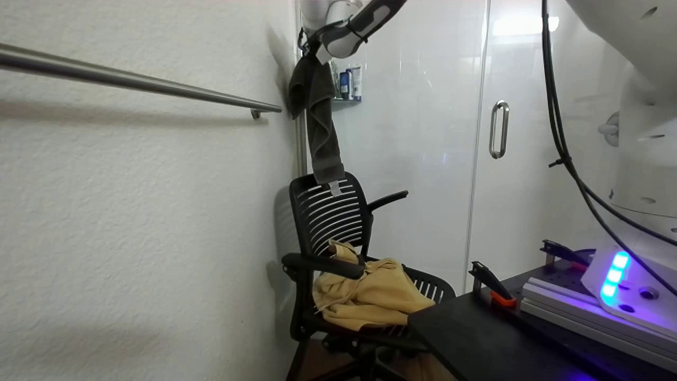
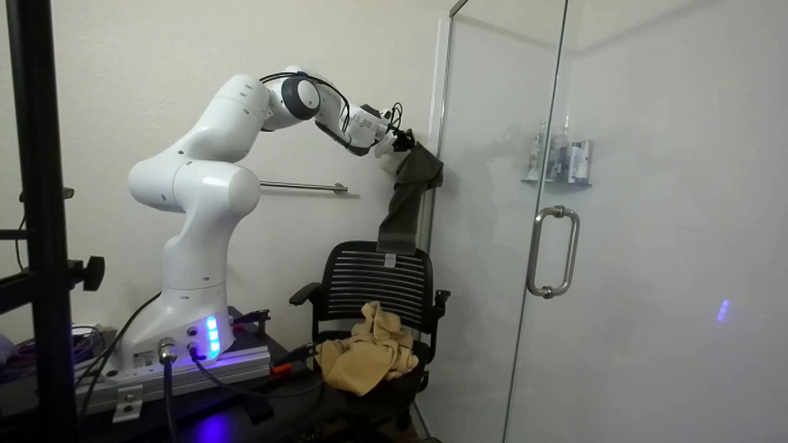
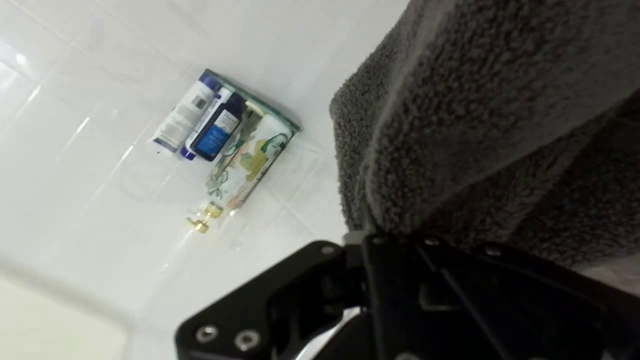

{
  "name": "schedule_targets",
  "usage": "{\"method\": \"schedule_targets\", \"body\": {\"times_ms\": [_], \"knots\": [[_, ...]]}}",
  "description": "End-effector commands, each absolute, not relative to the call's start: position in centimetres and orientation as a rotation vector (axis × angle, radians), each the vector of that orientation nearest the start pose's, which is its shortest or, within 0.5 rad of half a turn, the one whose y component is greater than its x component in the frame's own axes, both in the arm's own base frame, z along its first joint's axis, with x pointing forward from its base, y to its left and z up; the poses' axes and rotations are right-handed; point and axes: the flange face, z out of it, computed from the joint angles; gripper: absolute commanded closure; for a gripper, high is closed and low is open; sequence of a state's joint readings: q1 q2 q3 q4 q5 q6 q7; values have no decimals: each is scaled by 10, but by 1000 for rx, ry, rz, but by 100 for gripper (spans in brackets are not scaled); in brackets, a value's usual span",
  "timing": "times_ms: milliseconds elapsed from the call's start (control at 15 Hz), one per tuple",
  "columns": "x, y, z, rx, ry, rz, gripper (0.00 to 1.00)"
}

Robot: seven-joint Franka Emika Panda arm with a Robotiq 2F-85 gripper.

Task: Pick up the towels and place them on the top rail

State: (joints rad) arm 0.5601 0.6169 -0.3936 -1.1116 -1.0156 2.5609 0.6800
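Note:
My gripper is shut on a dark grey towel, which hangs down in folds. In an exterior view the towel hangs beyond the far end of the metal rail, and its lower end is at the chair back. In the wrist view my gripper has its jaws against the towel, which hides the fingertips. The rail also shows in an exterior view, lower than my gripper. A tan towel lies crumpled on the chair seat; it also shows here.
A black chair stands against the wall below the grey towel. A glass door with a metal handle stands beside it. A corner shelf holds several bottles. A black table bears the arm's base and clamps.

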Motion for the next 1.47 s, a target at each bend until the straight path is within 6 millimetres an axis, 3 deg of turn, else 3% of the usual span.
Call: {"method": "schedule_targets", "body": {"times_ms": [0, 267, 533, 733, 867, 1200, 1333, 1400], "knots": [[733, 210, 573, 2019, 236, 1558, 99], [733, 196, 567, 1968, 189, 1746, 99], [738, 210, 545, 1966, 251, 1921, 99], [742, 220, 518, 2037, 197, 2010, 99], [744, 221, 514, 2019, 163, 2066, 99], [735, 218, 578, 1852, 165, 2237, 99], [735, 216, 594, 1809, 152, 2308, 99], [736, 217, 593, 1822, 131, 2351, 99]]}}
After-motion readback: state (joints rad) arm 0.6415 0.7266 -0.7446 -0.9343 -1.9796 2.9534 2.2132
